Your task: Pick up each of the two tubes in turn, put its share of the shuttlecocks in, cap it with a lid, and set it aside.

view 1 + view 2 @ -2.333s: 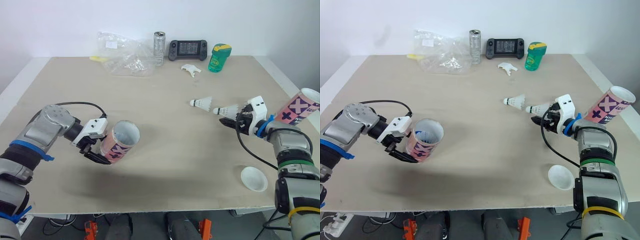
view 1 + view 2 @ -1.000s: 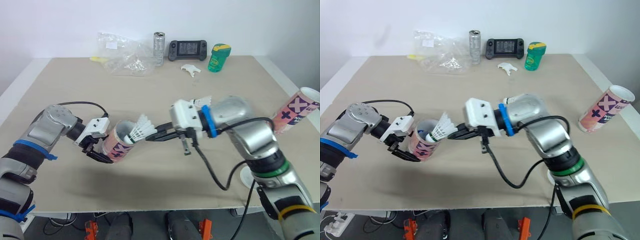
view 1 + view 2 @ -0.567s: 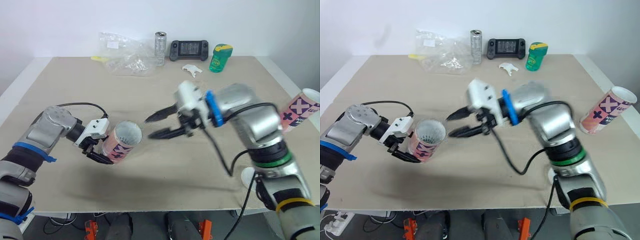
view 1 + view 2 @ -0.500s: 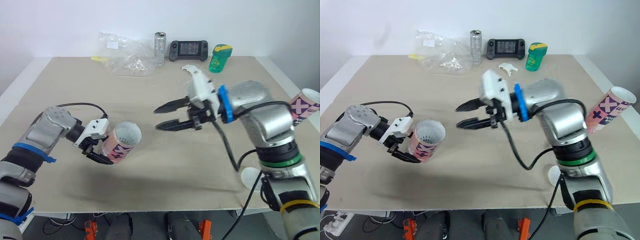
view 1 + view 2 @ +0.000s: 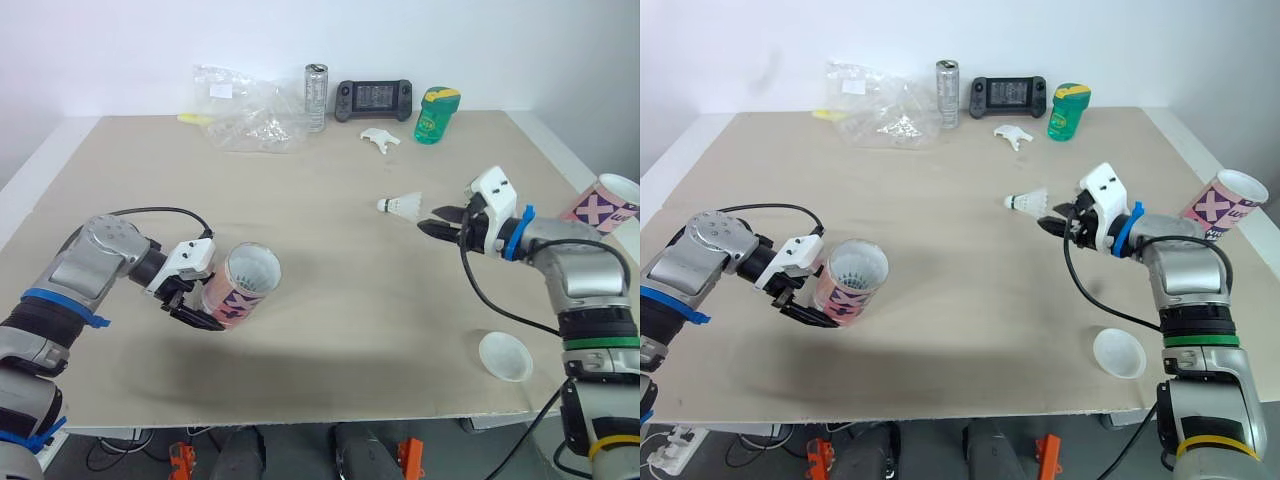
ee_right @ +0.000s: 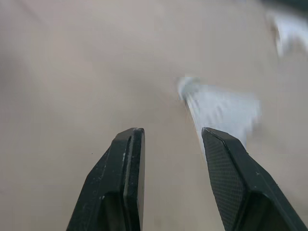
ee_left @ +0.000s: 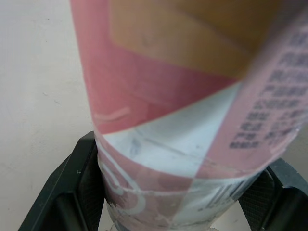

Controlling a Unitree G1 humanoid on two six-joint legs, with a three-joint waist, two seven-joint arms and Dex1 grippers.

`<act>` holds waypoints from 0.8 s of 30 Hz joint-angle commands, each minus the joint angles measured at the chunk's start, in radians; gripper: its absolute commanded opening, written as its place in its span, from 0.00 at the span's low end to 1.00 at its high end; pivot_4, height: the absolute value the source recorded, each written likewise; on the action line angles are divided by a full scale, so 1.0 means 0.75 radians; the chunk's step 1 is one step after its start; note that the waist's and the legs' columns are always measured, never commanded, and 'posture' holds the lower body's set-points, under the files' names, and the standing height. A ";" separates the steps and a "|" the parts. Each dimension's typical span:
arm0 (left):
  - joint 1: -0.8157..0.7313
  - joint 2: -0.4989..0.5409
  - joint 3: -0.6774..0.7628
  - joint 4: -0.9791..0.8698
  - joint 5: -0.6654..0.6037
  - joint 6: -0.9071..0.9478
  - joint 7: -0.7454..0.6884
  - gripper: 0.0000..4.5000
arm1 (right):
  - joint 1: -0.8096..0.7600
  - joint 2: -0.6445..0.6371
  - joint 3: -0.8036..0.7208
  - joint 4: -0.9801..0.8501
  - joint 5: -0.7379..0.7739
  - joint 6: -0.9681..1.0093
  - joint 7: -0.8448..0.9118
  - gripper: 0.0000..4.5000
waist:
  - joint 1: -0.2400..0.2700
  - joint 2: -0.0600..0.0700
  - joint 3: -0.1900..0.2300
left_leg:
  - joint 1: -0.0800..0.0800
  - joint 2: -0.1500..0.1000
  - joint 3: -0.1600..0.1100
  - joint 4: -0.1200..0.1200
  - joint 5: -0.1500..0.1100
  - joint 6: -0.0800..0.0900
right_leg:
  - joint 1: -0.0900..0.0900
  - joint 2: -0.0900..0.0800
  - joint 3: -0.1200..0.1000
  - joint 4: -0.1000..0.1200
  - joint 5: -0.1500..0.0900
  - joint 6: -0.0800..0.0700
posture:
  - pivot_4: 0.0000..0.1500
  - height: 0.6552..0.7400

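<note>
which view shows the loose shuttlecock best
Left eye view: the shuttlecock lies whole on the table, just ahead of the open right gripper. The right eye view matches; the right wrist view catches it close, beyond the fingers.

The held tube (image 5: 240,287) was pink with white patches and dark navy X marks; the left wrist view also showed an orange-brown panel and small dark print on white. Its inside was white. The second tube (image 5: 605,205) was pink with navy X marks and a white rim. The shuttlecock (image 5: 402,204) and the lid (image 5: 505,356) were white. The table (image 5: 330,300) was plain beige. The left gripper (image 5: 225,305) and right gripper (image 6: 172,132) had black fingers. The can (image 5: 317,97) was silver, the game controller (image 5: 375,98) black, and the bottle (image 5: 433,116) green with a yellow cap.
</note>
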State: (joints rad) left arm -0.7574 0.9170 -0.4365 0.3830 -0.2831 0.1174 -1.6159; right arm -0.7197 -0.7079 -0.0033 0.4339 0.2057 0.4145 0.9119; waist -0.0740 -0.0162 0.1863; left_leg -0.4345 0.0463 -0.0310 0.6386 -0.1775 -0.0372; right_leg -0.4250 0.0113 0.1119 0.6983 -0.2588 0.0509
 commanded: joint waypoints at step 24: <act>0.051 0.025 0.046 -0.076 0.011 0.066 0.002 0.71 | -0.362 0.081 0.018 0.655 -0.164 -0.328 0.067 0.47 | -0.006 0.001 0.001 | 0.002 0.000 0.001 -0.002 0.000 0.000 | 0.001 0.000 0.001 0.000 -0.001 0.000 | 1.00 0.81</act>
State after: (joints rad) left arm -0.7129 0.9328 -0.3963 0.3339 -0.2830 0.1612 -1.6074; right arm -0.9522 -0.6452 0.0370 0.9280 0.0774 0.1839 0.9736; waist -0.0783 -0.0157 0.1868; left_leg -0.4331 0.0462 -0.0303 0.6374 -0.1776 -0.0370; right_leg -0.4246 0.0114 0.1129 0.6984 -0.2594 0.0507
